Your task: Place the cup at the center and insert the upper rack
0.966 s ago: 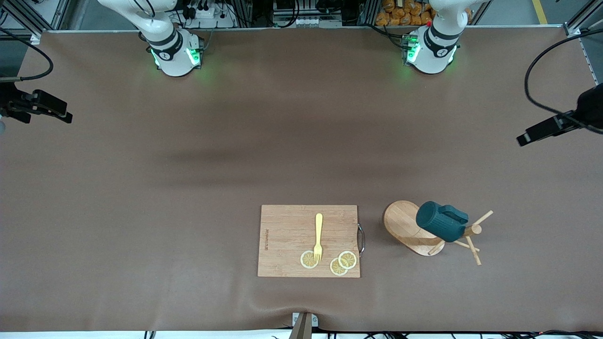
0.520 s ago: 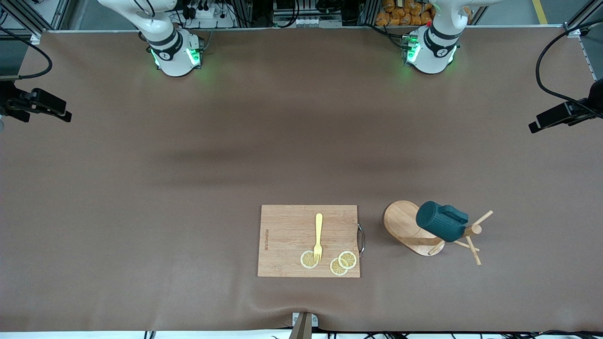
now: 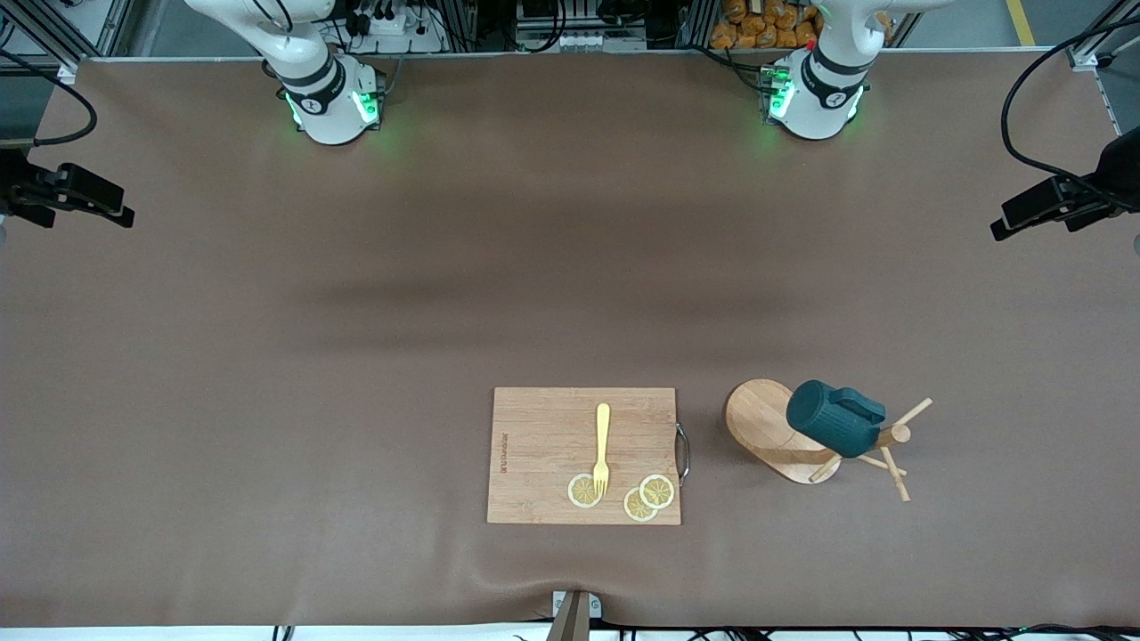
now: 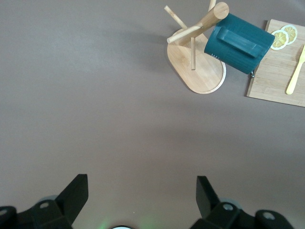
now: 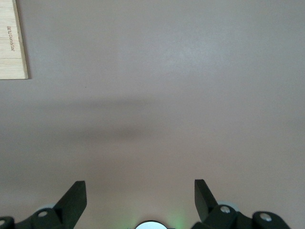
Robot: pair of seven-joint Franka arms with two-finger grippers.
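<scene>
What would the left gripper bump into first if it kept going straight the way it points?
Probably just the bare brown table. The left gripper points down at it with open jaws and nothing between them. The mug rack and the cup hanging on it sit off to one side of that line.

I am working in a robotics lab, not a kitchen. Two white arm bases (image 3: 329, 98) with green status lights are bolted along one edge of a wide surface (image 3: 267, 356) covered in plain brown matting. Past that edge I see aluminium framing (image 3: 463, 22), a power strip and bundles of black cable (image 3: 570, 36). Black cameras on mounts (image 3: 67, 191) lean in from both ends, with loose cables trailing. The household props, a wooden cutting board (image 3: 543, 445) with a yellow fork (image 3: 602, 450) and lemon slices (image 3: 648, 499), look staged on it.
</scene>
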